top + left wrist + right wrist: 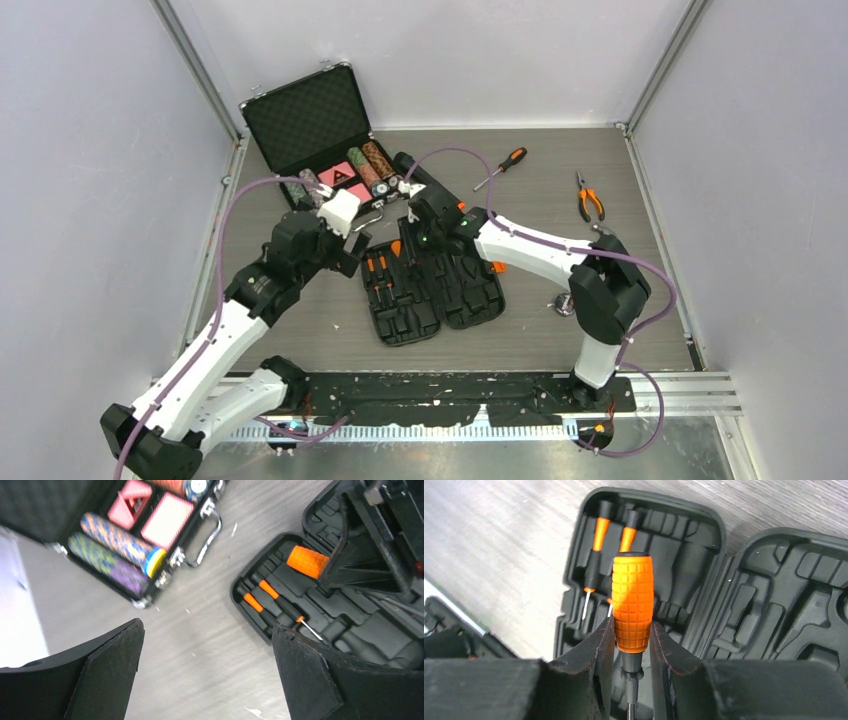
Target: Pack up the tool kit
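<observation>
**Top view.** Tool case [432, 292] open and flat on the middle of the table [560, 250], both moulded halves facing up. Left gripper [356, 232] just off its far left corner, between it and the chip case [305, 125]; fingers lost under the white wrist camera, so no telling their spread from here. Right gripper [404, 240] over the far edge of the left half, with only a scrap of the stubby screwdriver [397, 247] showing orange at its tip. Long screwdriver [503, 166] and pliers [589, 197] loose on the table, well apart from the case, far right.

**Left wrist view.** Slightly blurred. Left gripper [205, 677] spread wide, bare table between the fingers [107, 675], nothing held. Corner of the tool case [350, 625] at right, cut off by the frame and partly behind one finger. Two small screwdrivers [262, 597] seated side by side in slots. Chip case cut off at the top, rolls of chips [117, 537] along its front.

**Right wrist view.** Right gripper [632, 645] clamped on the stubby screwdriver [632, 600], fingers pressed to both sides of the lower handle. Shaft running off the bottom edge, tip unseen. No telling whether the tool touches the case below. Right half's slots black on black, contents hard to judge.
</observation>
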Tool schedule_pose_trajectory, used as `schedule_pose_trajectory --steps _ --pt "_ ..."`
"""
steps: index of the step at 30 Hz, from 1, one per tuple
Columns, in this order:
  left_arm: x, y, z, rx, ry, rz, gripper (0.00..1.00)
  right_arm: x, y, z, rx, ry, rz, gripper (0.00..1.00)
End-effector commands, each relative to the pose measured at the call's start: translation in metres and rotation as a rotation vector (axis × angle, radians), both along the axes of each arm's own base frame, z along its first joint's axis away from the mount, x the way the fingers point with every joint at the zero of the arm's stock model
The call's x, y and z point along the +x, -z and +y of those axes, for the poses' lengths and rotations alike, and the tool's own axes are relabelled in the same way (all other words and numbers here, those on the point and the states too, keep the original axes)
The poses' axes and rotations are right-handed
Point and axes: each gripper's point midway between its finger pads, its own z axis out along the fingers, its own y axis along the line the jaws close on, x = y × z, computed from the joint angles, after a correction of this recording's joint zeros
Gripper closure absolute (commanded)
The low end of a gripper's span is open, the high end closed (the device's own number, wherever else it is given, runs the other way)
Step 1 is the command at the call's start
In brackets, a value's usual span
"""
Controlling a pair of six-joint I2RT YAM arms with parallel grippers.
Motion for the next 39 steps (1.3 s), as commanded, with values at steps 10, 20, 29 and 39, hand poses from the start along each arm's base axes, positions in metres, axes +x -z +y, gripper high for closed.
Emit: schedule_pose_trajectory --steps 10,20,29,39 --pt "-0.036 0.069 0.0 -0.393 -0.351 0.476 0.01 0.052 0.029 0.007 0.079 0.259 -0.197 0.95" --pt "-0.037 0.061 0.008 -0.417 -0.378 0.426 0.01 0.057 0.052 0.006 0.075 0.308 -0.186 0.9" --pt "-0.04 0.064 0.009 -0.41 -0.379 0.438 0.01 0.053 0.057 -0.001 0.054 0.33 -0.171 0.74" --pt "-0.038 0.064 0.005 -0.414 -0.371 0.448 0.01 0.041 0.054 -0.014 0.009 0.335 -0.142 0.7"
